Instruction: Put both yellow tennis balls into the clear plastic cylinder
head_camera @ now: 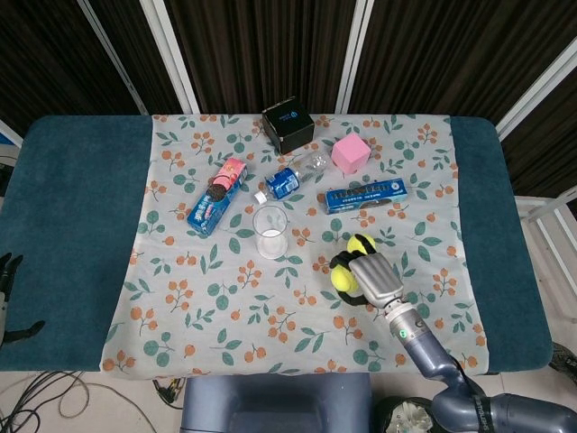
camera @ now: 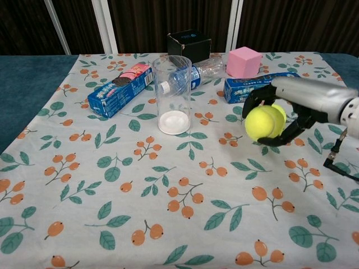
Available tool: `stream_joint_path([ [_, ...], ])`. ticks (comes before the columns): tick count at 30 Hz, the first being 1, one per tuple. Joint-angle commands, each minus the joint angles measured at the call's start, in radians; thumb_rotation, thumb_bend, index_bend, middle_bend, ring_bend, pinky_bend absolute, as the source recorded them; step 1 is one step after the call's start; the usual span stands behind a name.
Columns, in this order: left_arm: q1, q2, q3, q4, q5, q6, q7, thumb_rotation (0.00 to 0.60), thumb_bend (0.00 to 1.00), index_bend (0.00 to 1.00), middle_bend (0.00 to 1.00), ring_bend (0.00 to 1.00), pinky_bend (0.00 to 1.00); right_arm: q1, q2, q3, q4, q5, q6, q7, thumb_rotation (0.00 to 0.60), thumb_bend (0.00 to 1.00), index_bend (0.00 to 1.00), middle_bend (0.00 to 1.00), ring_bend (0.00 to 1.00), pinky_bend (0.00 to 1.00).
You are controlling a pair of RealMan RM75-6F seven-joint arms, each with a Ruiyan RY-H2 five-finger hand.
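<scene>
Neither ball is in the clear plastic cylinder (camera: 172, 94) yet: the right hand (camera: 291, 109) holds the first tennis ball (camera: 261, 123) wrapped in its fingers, lifted clear of the cloth. The second tennis ball (head_camera: 361, 244) lies just behind it at 12 o'clock, partly hidden. The cylinder stands upright toward 10 o'clock of the hand, well apart; the left hand (head_camera: 7, 289) hangs at the table's far left edge, open.
</scene>
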Motion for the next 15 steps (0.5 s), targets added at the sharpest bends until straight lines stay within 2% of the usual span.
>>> stream_joint_path([
  [1, 0.0, 0.0, 0.001, -0.001, 0.002, 0.0, 0.001, 0.6, 0.0, 0.0, 0.0, 0.0, 0.0, 0.031, 0.077, 0.066, -0.064, 0.023, 0.008, -0.025, 0.6, 0.52, 0.44, 0.37, 0.54, 0.01],
  [5, 0.001, 0.001, 0.002, -0.003, 0.002, 0.001, -0.002, 0.6, 0.0, 0.0, 0.0, 0.0, 0.0, 0.101, 0.112, 0.136, -0.058, 0.102, -0.044, -0.067, 0.6, 0.52, 0.44, 0.37, 0.54, 0.0],
  [10, 0.002, 0.005, -0.002, -0.002, -0.004, 0.002, -0.01, 0.6, 0.0, 0.0, 0.0, 0.0, 0.0, 0.208, 0.139, 0.227, -0.016, 0.229, -0.158, -0.036, 0.6, 0.52, 0.44, 0.37, 0.54, 0.0],
  [15, 0.001, 0.01, -0.004, 0.0, -0.01, -0.004, -0.02, 0.6, 0.0, 0.0, 0.0, 0.0, 0.0, 0.316, 0.139, 0.275, 0.047, 0.326, -0.227, -0.045, 0.6, 0.52, 0.44, 0.37, 0.54, 0.0],
])
